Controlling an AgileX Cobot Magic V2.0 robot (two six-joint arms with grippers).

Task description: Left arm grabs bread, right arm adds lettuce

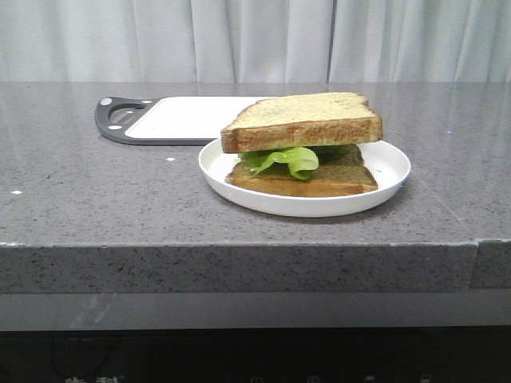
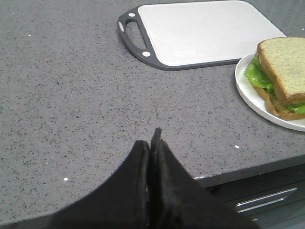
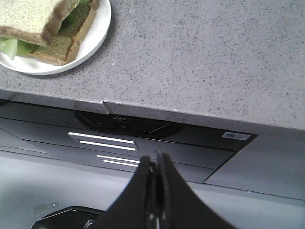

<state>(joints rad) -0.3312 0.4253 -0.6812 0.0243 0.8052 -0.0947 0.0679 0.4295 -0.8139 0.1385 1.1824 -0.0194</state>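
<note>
The bread, a thick pale tan slice with a golden crust, lies on top of the lettuce and a thinner darker slice on a white plate. The stack also shows in the left wrist view, with the bread over the lettuce, and in the right wrist view, with the bread on top. My left gripper is shut and empty above the counter's near edge, well to the left of the plate. My right gripper is shut and empty, off the counter in front of its edge. Neither gripper shows in the front view.
A white cutting board with a dark grey handle lies behind the plate to the left; it also shows in the left wrist view. The grey speckled counter has a front edge with dark drawers below.
</note>
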